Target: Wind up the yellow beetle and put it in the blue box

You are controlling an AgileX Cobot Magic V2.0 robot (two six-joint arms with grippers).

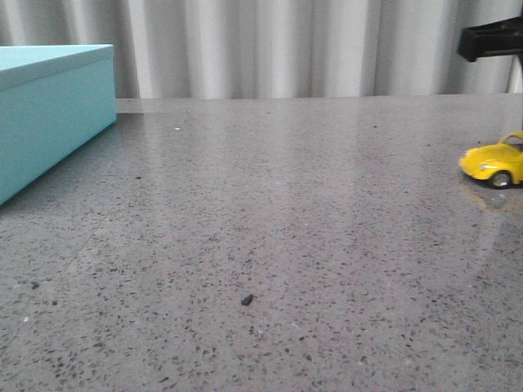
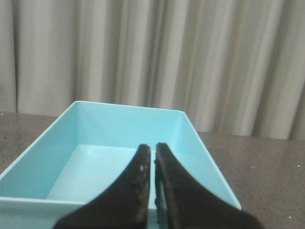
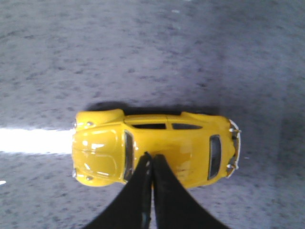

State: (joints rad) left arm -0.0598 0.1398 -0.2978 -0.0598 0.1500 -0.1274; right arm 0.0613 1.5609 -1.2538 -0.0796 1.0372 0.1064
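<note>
The yellow beetle (image 1: 494, 163) stands on its wheels at the far right of the grey table, partly cut by the front view's edge. In the right wrist view it (image 3: 105, 152) lies seen from above, right under my right gripper (image 3: 152, 160), whose fingers are shut together over its roof and hold nothing. The blue box (image 1: 49, 114) stands at the far left. In the left wrist view the box (image 2: 186, 138) is open and empty, and my left gripper (image 2: 153, 149) hangs shut and empty over its near rim.
The grey speckled table (image 1: 261, 245) carries a small dark speck (image 1: 247, 300) near the front middle. A pleated grey curtain (image 1: 270, 45) hangs behind the table. A black part of the right arm (image 1: 490, 39) shows at the top right.
</note>
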